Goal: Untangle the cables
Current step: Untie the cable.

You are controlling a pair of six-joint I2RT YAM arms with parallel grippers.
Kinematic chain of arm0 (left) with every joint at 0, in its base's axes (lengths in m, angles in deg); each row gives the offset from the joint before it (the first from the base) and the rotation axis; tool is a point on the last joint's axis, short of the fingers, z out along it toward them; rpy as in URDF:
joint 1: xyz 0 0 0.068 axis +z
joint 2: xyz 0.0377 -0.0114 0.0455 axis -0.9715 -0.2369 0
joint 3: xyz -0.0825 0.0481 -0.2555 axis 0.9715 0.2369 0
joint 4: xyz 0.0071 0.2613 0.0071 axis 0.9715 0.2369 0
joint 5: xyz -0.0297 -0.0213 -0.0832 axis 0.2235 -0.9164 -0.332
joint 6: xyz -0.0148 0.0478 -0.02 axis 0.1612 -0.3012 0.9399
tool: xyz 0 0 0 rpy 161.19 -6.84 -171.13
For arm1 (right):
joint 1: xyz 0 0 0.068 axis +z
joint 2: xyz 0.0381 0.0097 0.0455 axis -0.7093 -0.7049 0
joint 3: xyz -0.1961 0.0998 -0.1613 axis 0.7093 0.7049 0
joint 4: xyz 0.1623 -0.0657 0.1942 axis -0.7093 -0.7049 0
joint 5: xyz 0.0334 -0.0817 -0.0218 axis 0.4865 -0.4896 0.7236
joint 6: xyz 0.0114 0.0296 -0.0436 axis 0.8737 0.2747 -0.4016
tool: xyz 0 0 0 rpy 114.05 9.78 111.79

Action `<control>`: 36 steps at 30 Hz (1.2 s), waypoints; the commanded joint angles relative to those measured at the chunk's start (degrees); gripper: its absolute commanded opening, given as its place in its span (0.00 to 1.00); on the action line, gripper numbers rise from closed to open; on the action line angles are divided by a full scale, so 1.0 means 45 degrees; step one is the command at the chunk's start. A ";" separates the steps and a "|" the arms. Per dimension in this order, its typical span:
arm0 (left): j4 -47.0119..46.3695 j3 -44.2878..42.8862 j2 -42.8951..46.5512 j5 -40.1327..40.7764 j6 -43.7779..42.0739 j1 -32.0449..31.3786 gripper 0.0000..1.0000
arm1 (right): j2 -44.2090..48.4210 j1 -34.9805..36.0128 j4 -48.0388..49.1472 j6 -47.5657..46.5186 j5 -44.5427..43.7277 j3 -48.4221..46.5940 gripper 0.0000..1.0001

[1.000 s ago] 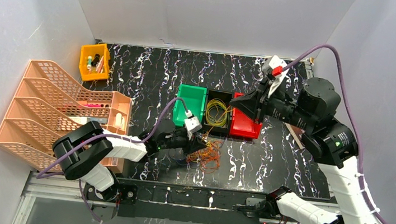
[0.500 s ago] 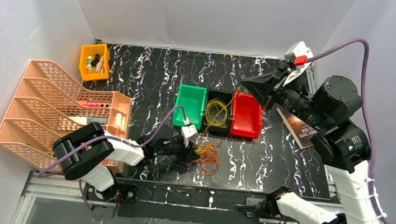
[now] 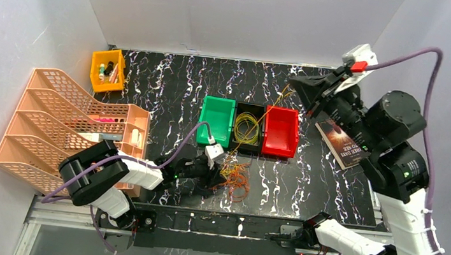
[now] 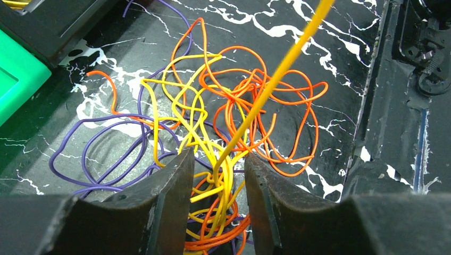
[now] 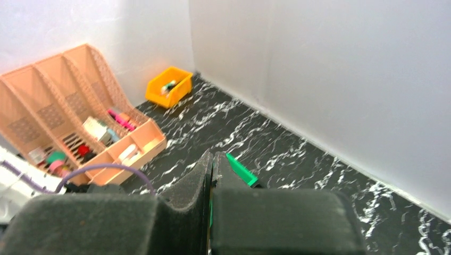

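Sprawling cables (image 4: 205, 139): yellow, orange, purple loops knotted.

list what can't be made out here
- Where the right gripper pinches the yellow strand: right wrist view, its own shut fingers cover it.
- Near end of the tangle: left wrist view, behind the left fingers and cut by the bottom edge.
- Yellow bin contents: top view, too small.
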 commanded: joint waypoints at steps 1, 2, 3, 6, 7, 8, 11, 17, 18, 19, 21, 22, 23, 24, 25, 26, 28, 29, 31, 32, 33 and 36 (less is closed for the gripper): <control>0.0186 0.0102 -0.0040 0.0177 0.0047 -0.0061 0.40 | 0.0350 0.0006 0.1993 -0.0609 -0.1824 -0.1269 0.00; 0.0235 0.0094 -0.0006 0.0215 0.0031 -0.0064 0.43 | 0.0367 0.0013 0.2145 -0.0669 -0.2012 -0.1366 0.00; 0.0287 0.0097 0.0023 0.0281 0.0034 -0.0057 0.44 | 0.0371 0.0018 0.2311 -0.0728 -0.2170 -0.1469 0.00; 0.0483 0.0112 0.0144 0.0455 0.0029 -0.0056 0.46 | 0.0460 0.0019 0.2736 -0.0903 -0.2513 -0.1687 0.00; 0.0550 0.0127 0.0159 0.0492 0.0028 -0.0066 0.46 | 0.0495 0.0019 0.2856 -0.0969 -0.2642 -0.1736 0.00; 0.0588 0.0141 0.0195 0.0528 0.0048 -0.0067 0.46 | 0.0522 0.0019 0.2964 -0.1036 -0.2768 -0.1808 0.00; 0.0589 0.0208 0.0183 0.0573 0.0120 -0.0049 0.45 | 0.0570 0.0007 0.3189 -0.1264 -0.3063 -0.2037 0.00; 0.0627 0.0191 -0.0110 0.0701 0.0299 -0.0050 0.36 | 0.0542 0.0001 0.3407 -0.1764 -0.3474 -0.2589 0.00; 0.0632 0.0180 -0.0152 0.0715 0.0333 -0.0062 0.36 | 0.0540 0.0012 0.3453 -0.1844 -0.3593 -0.2657 0.00; 0.0640 0.0208 -0.0164 0.0720 0.0340 -0.0061 0.37 | 0.0557 0.0009 0.3539 -0.1917 -0.3727 -0.2709 0.00; 0.0657 0.0213 -0.0161 0.0773 0.0365 -0.0048 0.38 | 0.0614 0.0003 0.3833 -0.2164 -0.3901 -0.2776 0.00; 0.0677 0.0227 -0.0138 0.0803 0.0351 -0.0060 0.38 | 0.0656 0.0017 0.4004 -0.2304 -0.4017 -0.2812 0.00; 0.0694 0.0246 -0.0123 0.0840 0.0342 -0.0066 0.38 | 0.0679 0.0002 0.4164 -0.2431 -0.4122 -0.2851 0.00; 0.0714 0.0270 -0.0119 0.0896 0.0326 -0.0052 0.38 | 0.0721 0.0012 0.4333 -0.2571 -0.4245 -0.2916 0.00; 0.0723 0.0268 -0.0109 0.0955 0.0312 -0.0065 0.38 | 0.0738 0.0001 0.4525 -0.2699 -0.4385 -0.2952 0.00; 0.0751 0.0268 -0.0107 0.1013 0.0315 -0.0057 0.38 | 0.0757 0.0002 0.4718 -0.2832 -0.4495 -0.2995 0.00; 0.0803 0.0268 -0.0153 0.1061 0.0302 -0.0056 0.37 | 0.0753 0.0015 0.5012 -0.3053 -0.4653 -0.3105 0.00; 0.0820 0.0258 -0.0203 0.1070 0.0319 -0.0051 0.36 | 0.0747 0.0014 0.5106 -0.3155 -0.4690 -0.3190 0.00; 0.0853 0.0215 -0.0284 0.1100 0.0384 -0.0053 0.34 | 0.0712 0.0002 0.5326 -0.3397 -0.4783 -0.3318 0.00; 0.0860 0.0201 -0.0371 0.1110 0.0427 -0.0054 0.34 | 0.0700 0.0015 0.5532 -0.3466 -0.4808 -0.3375 0.00; 0.0878 0.0187 -0.0435 0.1111 0.0452 -0.0048 0.33 | 0.0691 0.0009 0.5718 -0.3543 -0.4841 -0.3404 0.00; 0.0891 0.0151 -0.0624 0.1083 0.0522 -0.0064 0.32 | 0.0697 0.0018 0.6257 -0.3673 -0.4942 -0.3448 0.00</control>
